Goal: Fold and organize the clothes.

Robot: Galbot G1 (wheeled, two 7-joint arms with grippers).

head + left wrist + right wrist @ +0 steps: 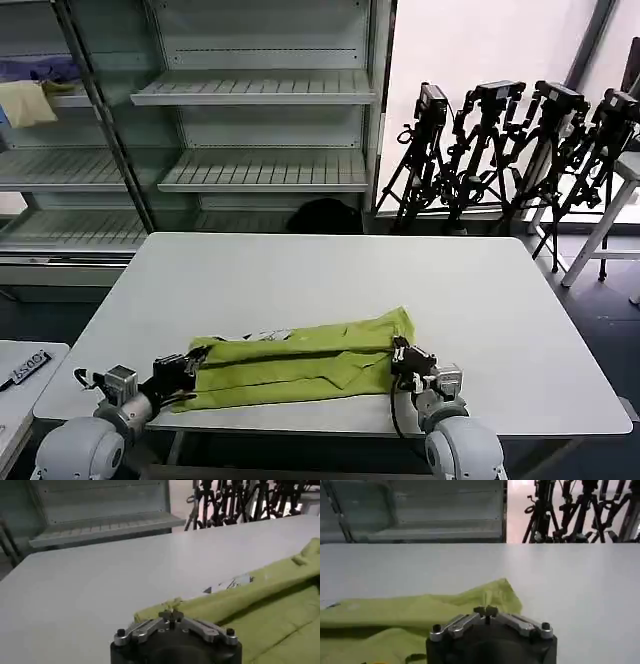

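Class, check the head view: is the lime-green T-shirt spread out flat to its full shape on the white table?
No: the T-shirt lies folded into a long narrow band near the table's front edge.

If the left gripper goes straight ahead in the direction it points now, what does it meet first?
Most likely the T-shirt: the left gripper, fingers shut, already sits at its folded edge. Beyond lies bare table.

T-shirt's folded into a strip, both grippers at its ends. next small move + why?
Probably lift both ends together and carry them away from the robot. The T-shirt lies as a long band near the table's near edge. The left gripper looks shut on one end and the right gripper on the other, so a matched lift keeps the fold even.
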